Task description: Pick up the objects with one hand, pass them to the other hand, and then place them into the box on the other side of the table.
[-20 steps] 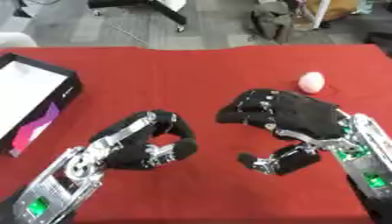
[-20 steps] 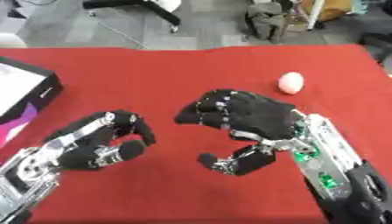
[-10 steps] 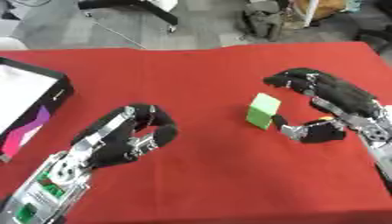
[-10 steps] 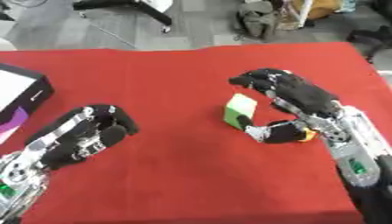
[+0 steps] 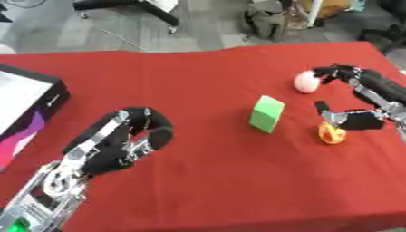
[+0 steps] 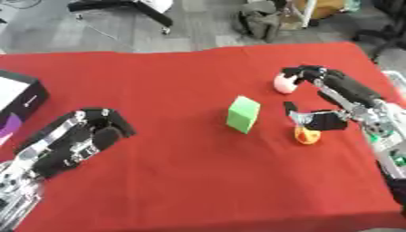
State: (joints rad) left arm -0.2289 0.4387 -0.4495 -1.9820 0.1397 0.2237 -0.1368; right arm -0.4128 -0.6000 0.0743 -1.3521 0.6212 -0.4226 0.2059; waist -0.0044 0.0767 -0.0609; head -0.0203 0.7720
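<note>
A green block [image 5: 266,113] stands tilted on the red table [image 5: 198,181], right of the middle. To its right lie a pale pink ball [image 5: 305,82] and a small orange object [image 5: 331,133]. My right hand [image 6: 342,93] hovers open over these two. Its fingertips [image 6: 295,72] reach the ball's top and its thumb sits just above the orange object; it holds nothing. My left hand [image 5: 119,141] is low on the left with fingers curled on nothing. The box [image 5: 28,97], black with a white inside, lies at the left edge.
The table's far edge borders a grey floor with a chair base [image 5: 131,7] and bags [image 5: 269,20]. Its right edge runs close behind my right hand. Open red cloth lies between my left hand and the green block.
My right hand has drawn away to the right from the table's middle, uncovering the green block and then the orange object. My left hand has barely moved.
</note>
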